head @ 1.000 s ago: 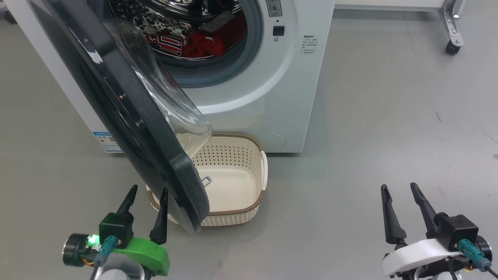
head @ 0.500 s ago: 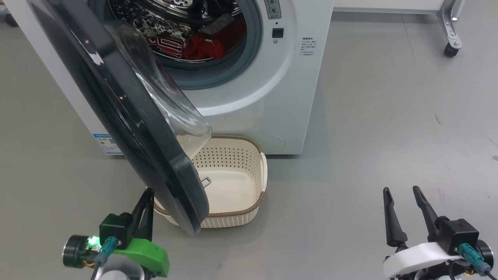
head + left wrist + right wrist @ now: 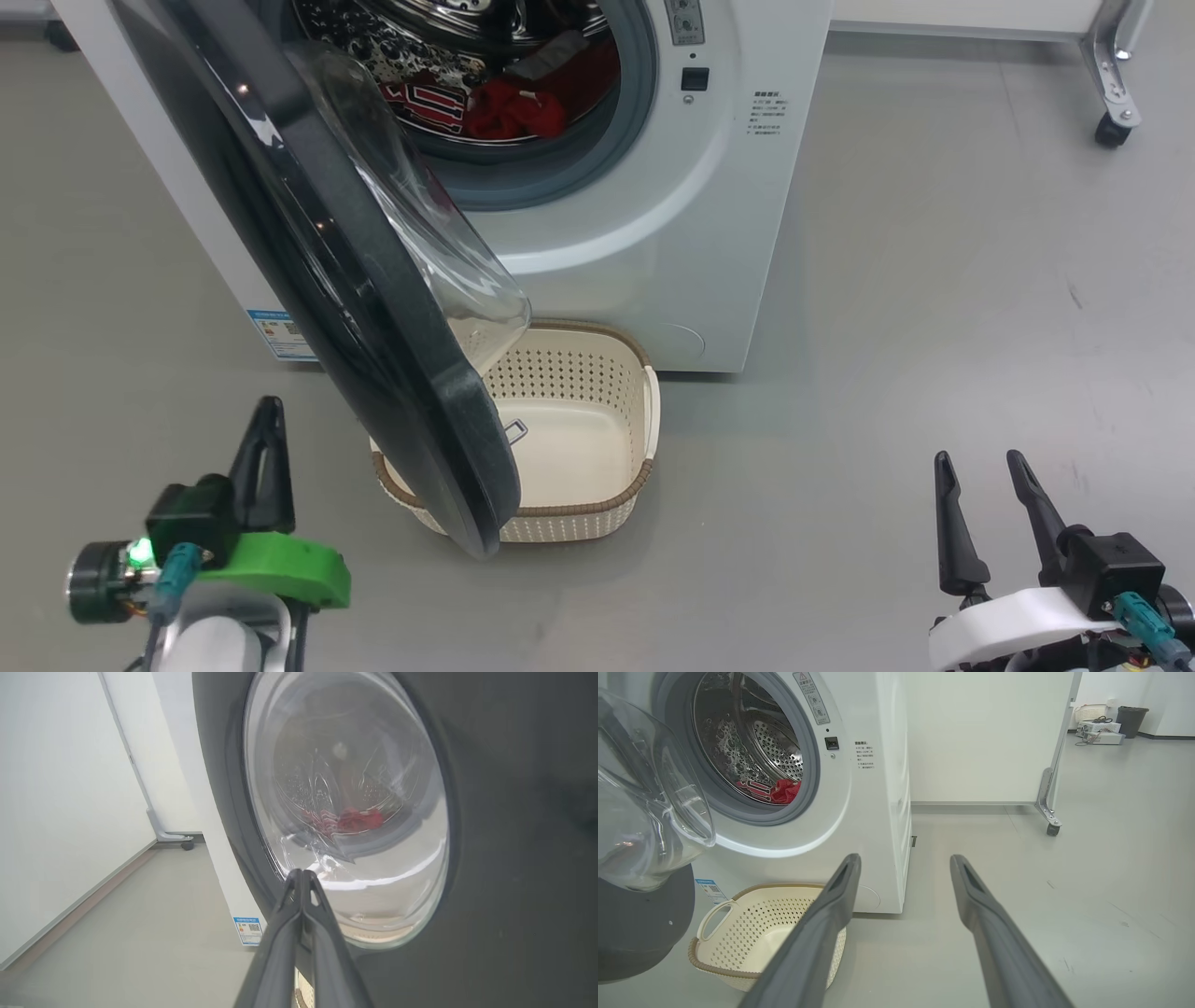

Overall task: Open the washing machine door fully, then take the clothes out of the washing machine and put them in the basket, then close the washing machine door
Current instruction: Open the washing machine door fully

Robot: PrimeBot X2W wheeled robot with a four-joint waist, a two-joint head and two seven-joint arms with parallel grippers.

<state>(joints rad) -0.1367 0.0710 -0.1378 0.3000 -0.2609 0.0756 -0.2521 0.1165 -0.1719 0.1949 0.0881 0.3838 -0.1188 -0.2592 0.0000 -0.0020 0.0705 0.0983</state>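
head view: washing machine (image 3: 644, 224), blue label (image 3: 280, 333)

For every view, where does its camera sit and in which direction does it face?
Head view: on the head, facing forward and down at the washing machine, its partly open door and the basket; left gripper lower left, right gripper lower right.
Left wrist view: on the left wrist, facing the door's window along shut fingers.
Right wrist view: on the right wrist, facing the drum and basket between spread fingers.
Shared: all three show the red clothes in the drum.
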